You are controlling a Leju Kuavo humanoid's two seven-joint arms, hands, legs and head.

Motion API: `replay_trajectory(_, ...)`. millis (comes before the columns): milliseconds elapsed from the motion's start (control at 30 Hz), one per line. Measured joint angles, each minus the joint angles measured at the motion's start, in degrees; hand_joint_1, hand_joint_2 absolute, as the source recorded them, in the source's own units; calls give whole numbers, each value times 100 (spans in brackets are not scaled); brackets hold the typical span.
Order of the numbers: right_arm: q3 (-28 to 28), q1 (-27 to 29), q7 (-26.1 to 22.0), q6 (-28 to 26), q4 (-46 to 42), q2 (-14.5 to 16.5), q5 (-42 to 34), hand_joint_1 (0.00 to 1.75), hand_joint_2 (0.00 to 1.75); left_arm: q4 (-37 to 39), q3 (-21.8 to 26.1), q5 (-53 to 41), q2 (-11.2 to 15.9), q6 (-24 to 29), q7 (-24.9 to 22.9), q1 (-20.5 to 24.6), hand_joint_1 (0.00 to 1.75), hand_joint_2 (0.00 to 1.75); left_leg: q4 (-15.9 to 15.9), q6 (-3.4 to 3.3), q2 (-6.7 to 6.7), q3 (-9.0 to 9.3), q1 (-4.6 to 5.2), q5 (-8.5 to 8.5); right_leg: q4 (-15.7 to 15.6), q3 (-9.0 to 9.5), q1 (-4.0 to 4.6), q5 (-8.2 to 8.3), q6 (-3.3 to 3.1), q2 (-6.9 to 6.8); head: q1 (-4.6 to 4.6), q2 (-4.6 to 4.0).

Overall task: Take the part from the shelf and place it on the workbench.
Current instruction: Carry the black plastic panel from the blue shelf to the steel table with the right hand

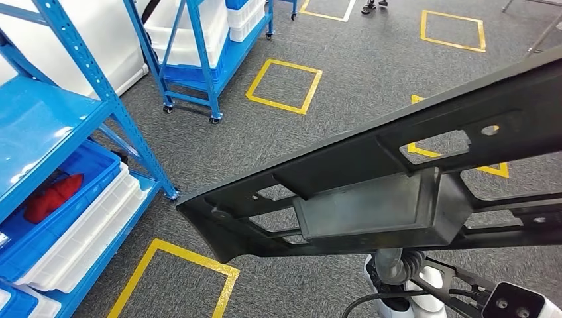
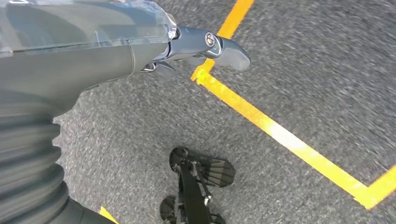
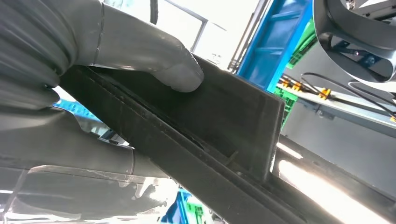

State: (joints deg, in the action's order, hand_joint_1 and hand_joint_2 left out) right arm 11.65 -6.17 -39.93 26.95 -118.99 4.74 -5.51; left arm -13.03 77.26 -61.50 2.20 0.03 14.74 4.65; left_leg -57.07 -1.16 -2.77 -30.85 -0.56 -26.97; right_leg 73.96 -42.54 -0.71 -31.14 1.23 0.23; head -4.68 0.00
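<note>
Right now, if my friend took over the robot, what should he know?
Right hand: grips the long black part, thumb pressed on its flat panel.
Left hand: holds nothing, hanging over grey carpet by a yellow floor line.
Part: off the blue shelf, carried across the head view above the floor.
Done: part taken.
Left: carry it to the workbench and set it down; I can't make out the workbench for sure.

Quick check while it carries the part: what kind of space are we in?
Likely a factory or warehouse floor: blue steel shelving stocked with plastic bins, yellow taped squares marked on grey carpet, and the right hand holding a long black moulded part.
</note>
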Motion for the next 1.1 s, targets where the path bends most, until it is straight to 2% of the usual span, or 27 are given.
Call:
replay_trajectory(33, 0, -1, 0, -1, -2, -10, 0, 175, 175, 0, 0, 4, 4, -5, 2, 10, 0, 175, 0, 10, -61, 13, 3, -11, -310, 175, -1, 174, -10, -57, 1, 0)
replay_trajectory(100, 8, -28, 1, -9, -7, -25, -1, 175, 175, 0, 0, 15, 7, -27, 11, 24, 0, 175, -9, 52, -168, 49, 23, -48, -1112, 621, 42, 471, -68, -330, 1, 0)
replay_trajectory(133, 21, -61, 1, -19, -9, -29, -7, 175, 175, 0, 0, 20, 8, -50, 21, 26, 0, 175, -15, 78, -223, 64, 37, -67, -1387, 764, 72, 539, -108, -436, 0, 0)
replay_trajectory(167, 34, -102, 1, -34, -9, -31, -21, 175, 175, 0, 0, 23, 9, -78, 37, 27, 0, 175, -19, 105, -281, 75, 50, -83, -1513, 819, 101, 548, -146, -488, -1, 0)
replay_trajectory(233, 54, -184, 0, -83, -9, -34, -64, 175, 175, 0, -1, 23, 11, -123, 68, 44, 0, 175, -14, 164, -392, 97, 56, -108, -1556, 811, 117, 557, -212, -364, -2, 0)
replay_trajectory(267, 55, -218, -1, -112, -9, -38, -86, 175, 175, 0, -1, 22, 13, -137, 76, 59, 0, 175, -40, 195, -349, 101, 43, -146, -1583, 819, 107, 573, -244, -297, -2, 0)
replay_trajectory(300, 55, -254, -1, -136, -9, -42, -100, 175, 175, 0, -2, 20, 14, -146, 71, 69, 0, 175, -149, 222, -239, 67, 30, -233, -1611, 830, 92, 592, -281, -232, -2, 0)
replay_trajectory(367, 54, -305, -1, -154, -7, -45, -111, 175, 175, 0, -1, 26, 17, -154, 20, 58, 0, 175, -711, 259, 70, -174, 2, -556, -1645, 846, 69, 615, -333, -104, -2, 0)
replay_trajectory(433, 53, -292, 0, -138, -6, -45, -104, 175, 175, 0, 6, 51, 14, -152, -53, 16, 0, 175, -1469, 286, 201, -546, -7, -861, -1643, 845, 68, 619, -348, 47, -2, 0)
replay_trajectory(467, 52, -263, 0, -125, -7, -45, -91, 175, 175, 0, 11, 72, 7, -149, -89, -2, 0, 175, -1667, 297, 218, -660, -12, -876, -1640, 848, 67, 619, -348, 127, -2, 0)
replay_trajectory(500, 52, -230, 0, -114, -7, -44, -75, 175, 175, 0, 19, 100, -8, -138, -125, -13, 0, 175, -1643, 305, 227, -675, -21, -773, -1633, 852, 64, 618, -343, 208, -2, 0)
replay_trajectory(533, 52, -200, 0, -108, -7, -44, -58, 175, 175, 0, 30, 130, -27, -121, -157, -18, 0, 175, -1389, 311, 250, -582, -36, -568, -1618, 855, 58, 612, -333, 288, -2, 0)
replay_trajectory(567, 52, -178, 0, -104, -7, -43, -39, 175, 175, 0, 45, 160, -49, -102, -187, -21, 0, 175, -999, 316, 335, -426, -60, -330, -1593, 853, 51, 602, -316, 365, -2, 0)
replay_trajectory(600, 52, -165, 0, -107, -5, -42, -23, 175, 175, 0, 69, 185, -75, -84, -215, -25, 0, 175, -624, 317, 487, -273, -83, -163, -1554, 836, 53, 587, -288, 438, -2, 0)
replay_trajectory(633, 52, -154, 1, -112, -4, -40, -4, 175, 175, 0, 95, 200, -100, -73, -247, -30, 0, 175, -354, 307, 624, -160, -100, -69, -1516, 805, 49, 579, -251, 510, -2, 0)
replay_trajectory(667, 52, -134, 2, -120, -3, -38, 13, 175, 175, 0, 118, 208, -126, -68, -283, -35, 0, 175, -217, 289, 727, -108, -104, -51, -1490, 770, 42, 578, -211, 575, -2, 0)
replay_trajectory(700, 52, -105, 2, -129, -2, -37, 24, 175, 175, 0, 135, 209, -151, -64, -322, -38, 0, 175, -186, 259, 756, -97, -92, -74, -1480, 739, 31, 590, -166, 639, -2, 0)
replay_trajectory(733, 51, -70, 2, -138, -2, -37, 30, 175, 175, 0, 144, 205, -176, -62, -355, -39, 0, 175, -175, 216, 699, -93, -89, -67, -1487, 716, 19, 608, -121, 697, -2, 0)
replay_trajectory(767, 51, -34, 1, -146, -1, -37, 29, 175, 175, 0, 147, 198, -202, -61, -380, -33, 0, 175, -151, 172, 630, -87, -88, -47, -1477, 700, 10, 608, -87, 695, -2, 0)
replay_trajectory(833, 51, 6, 1, -162, 5, -36, 27, 175, 175, 0, 149, 181, -244, -60, -409, -26, 0, 175, -90, 84, 486, -68, -89, -4, -1242, 575, 23, 453, -38, 451, -1, 0)
replay_trajectory(900, 52, 32, 1, -171, 22, -32, 19, 175, 175, 0, 150, 164, -270, -57, -425, -45, 0, 175, -65, 31, 329, -63, -57, 5, -580, 258, 27, 93, -2, 133, 0, 0)
replay_trajectory(933, 52, 53, 1, -171, 34, -31, 13, 175, 175, 0, 151, 157, -280, -55, -430, -58, 0, 175, -65, 15, 242, -66, -41, 1, -213, 82, 19, -60, 15, 68, -1, 0)
replay_trajectory(967, 52, 76, 1, -168, 48, -30, 7, 175, 175, 0, 152, 151, -288, -51, -431, -66, 0, 175, -66, 11, 162, -67, -30, -5, 27, -29, 9, -126, 26, 41, -1, 0)
replay_trajectory(1000, 52, 94, 1, -163, 60, -30, 3, 175, 175, 0, 153, 146, -296, -50, -425, -67, 0, 175, -66, 10, 86, -65, -22, -10, 68, -39, 1, -90, 30, 23, -1, 0)
replay_trajectory(1033, 52, 105, 1, -157, 68, -30, 2, 175, 175, 0, 152, 139, -304, -55, -413, -62, 0, 175, -67, 15, 19, -60, -17, -17, -119, 71, -3, 40, 27, -6, -1, 0)
replay_trajectory(1067, 52, 108, 2, -148, 73, -30, 2, 175, 175, 0, 151, 134, -313, -66, -395, -54, 0, 175, -67, 24, -41, -48, -14, -26, -483, 281, -2, 217, 14, -69, -1, 0)
replay_trajectory(1100, 52, 105, 2, -141, 74, -30, 2, 175, 175, 0, 151, 129, -320, -81, -374, -47, 0, 175, -69, 42, -94, -34, -3, -39, -899, 512, 19, 352, -11, -195, -1, 0)
